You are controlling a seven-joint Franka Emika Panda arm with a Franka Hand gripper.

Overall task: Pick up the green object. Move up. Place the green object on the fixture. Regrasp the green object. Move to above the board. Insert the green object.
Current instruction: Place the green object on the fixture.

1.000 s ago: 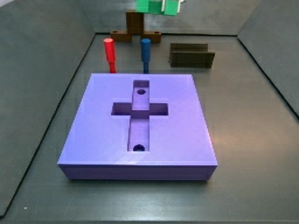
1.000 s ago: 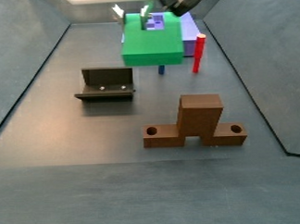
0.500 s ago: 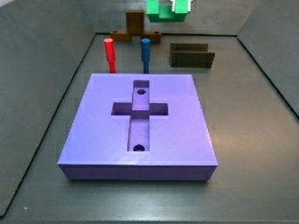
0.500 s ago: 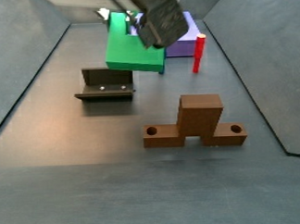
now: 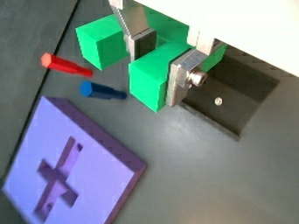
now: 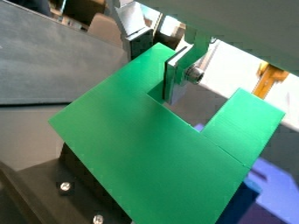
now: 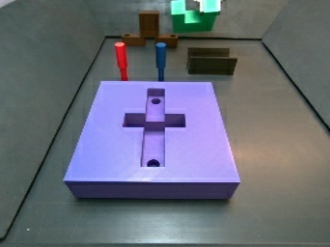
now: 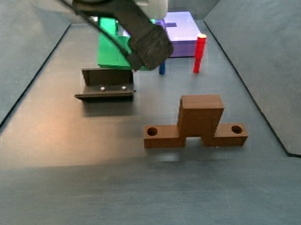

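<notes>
The green object (image 5: 149, 77), a bright green U-shaped block, hangs in the air with my gripper (image 5: 162, 63) shut on one of its prongs. Both wrist views show the silver fingers (image 6: 176, 77) clamped across it. In a side view the green object (image 8: 111, 46) sits just behind and above the fixture (image 8: 105, 85), partly hidden by the dark gripper (image 8: 144, 35). From the opposite side, the green object (image 7: 198, 10) is near the top edge, above the fixture (image 7: 210, 61). The purple board (image 7: 154, 130) lies flat with its cross recess and two holes empty.
A red peg (image 7: 122, 60) and a blue peg (image 7: 160, 58) stand upright behind the board. A brown wooden stand (image 8: 199, 120) sits on the floor to the side of the fixture. Grey walls enclose the floor.
The gripper has carried the green object sideways away from above the board, so that it now hangs close over the fixture. Nothing else has moved.
</notes>
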